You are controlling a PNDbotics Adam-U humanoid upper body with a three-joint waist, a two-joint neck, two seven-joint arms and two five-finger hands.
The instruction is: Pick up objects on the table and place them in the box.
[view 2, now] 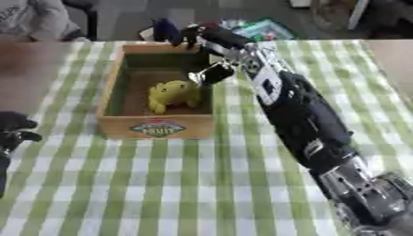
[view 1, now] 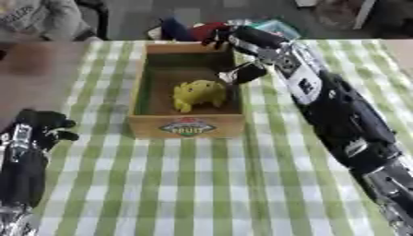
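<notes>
A table point(view 1: 202, 184) under a green-and-white checked cloth point(view 1: 185, 203) fills most of the view, with bare brown wood showing at its left edge point(view 1: 32, 69). Beyond the far edge lies a grey floor point(view 1: 137, 14). Blurred clutter in red, blue and teal point(view 1: 242, 25) sits there.

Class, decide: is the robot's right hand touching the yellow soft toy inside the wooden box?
Cannot tell. In the left eye view the right hand overlaps the yellow soft toy's upper edge above the wooden box; neither contact nor gap shows plainly.
</notes>
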